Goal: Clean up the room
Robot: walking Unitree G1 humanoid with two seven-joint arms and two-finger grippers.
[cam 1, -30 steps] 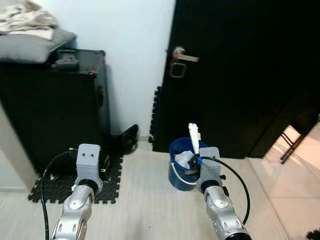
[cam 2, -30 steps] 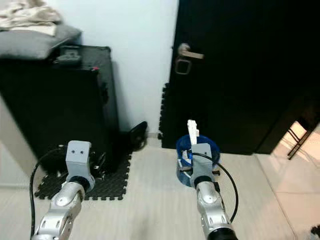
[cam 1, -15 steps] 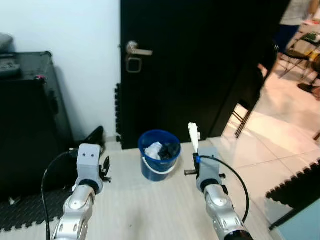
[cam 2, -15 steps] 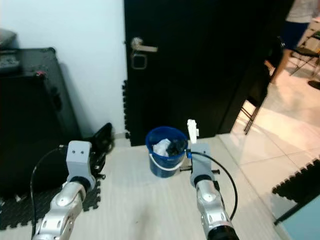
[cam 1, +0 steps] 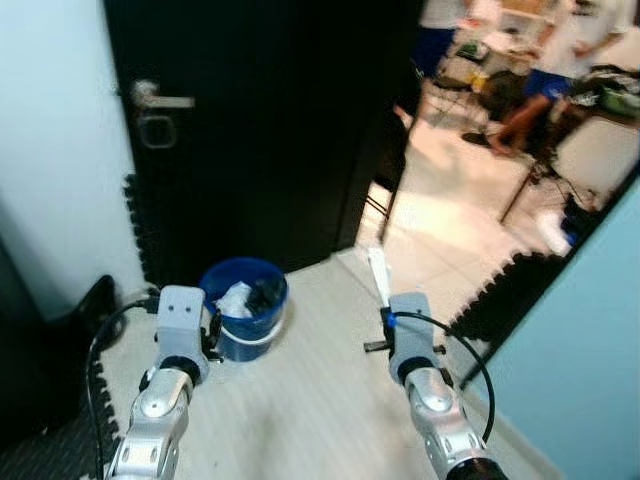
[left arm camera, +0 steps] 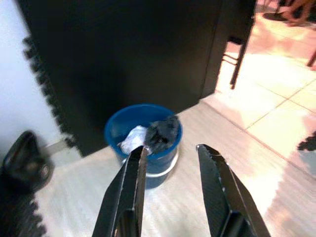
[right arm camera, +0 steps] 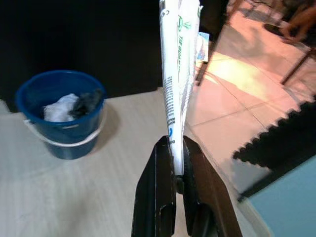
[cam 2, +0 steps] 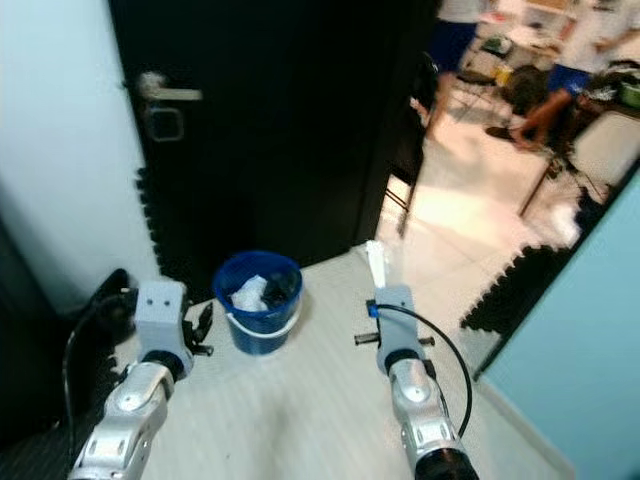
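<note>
My right gripper (right arm camera: 173, 148) is shut on a flat white wrapper (right arm camera: 177, 64) with green print, held upright in front of me (cam 1: 379, 277). A blue bucket (cam 1: 243, 308) with white and dark trash in it stands on the pale floor by the black door (cam 1: 250, 120). It also shows ahead of my left gripper (left arm camera: 170, 150), which is open and holds nothing, in the left wrist view as the blue bucket (left arm camera: 143, 143). The left arm (cam 1: 178, 330) is just left of the bucket.
A black foam mat edge (cam 1: 500, 300) and a light blue wall (cam 1: 590, 340) lie to the right. Beyond the open doorway are chairs (cam 1: 395, 175) and people's legs (cam 1: 530, 100) on a bright tiled floor. A dark shoe (left arm camera: 22, 160) sits at the far left.
The camera has swung to the right: the bucket and door have shifted left in view, and the doorway, mat and blue wall have come in. Both arms have swung with it.
</note>
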